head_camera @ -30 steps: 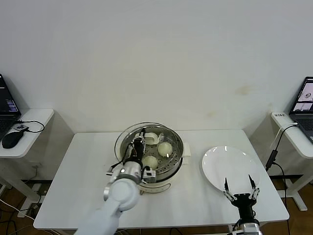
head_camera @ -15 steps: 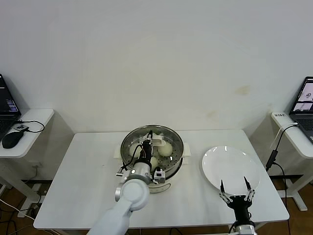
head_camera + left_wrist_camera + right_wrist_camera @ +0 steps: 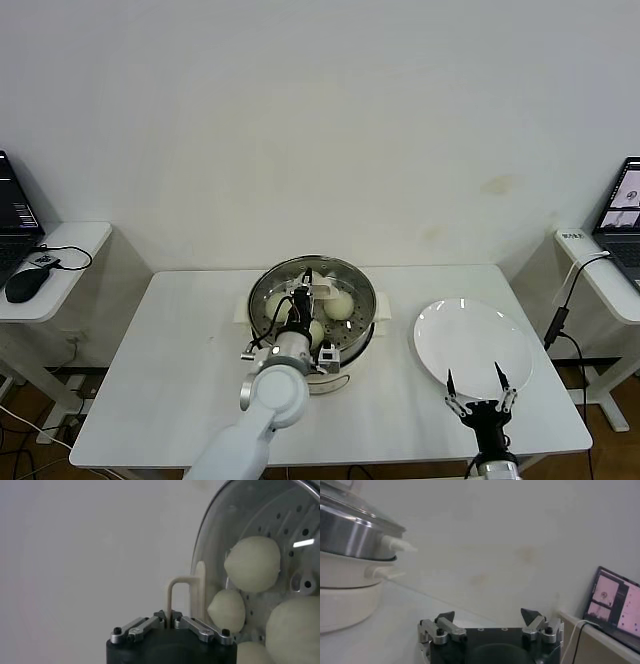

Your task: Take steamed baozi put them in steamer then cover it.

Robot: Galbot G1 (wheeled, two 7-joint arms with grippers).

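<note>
Four steamed baozi sat inside the steamer at table centre. I noted the left gripper clamped on the cover handle, lid over the pot. The left wrist view showed the handle's grip; the right gripper, jaws spread, idled at 4 o'clock by the plate.

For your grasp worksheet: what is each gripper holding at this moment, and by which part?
The left gripper is shut on the cover, pinching its cream-white bar handle over the steamer. The right gripper is open near the plate, holding nothing.
</note>
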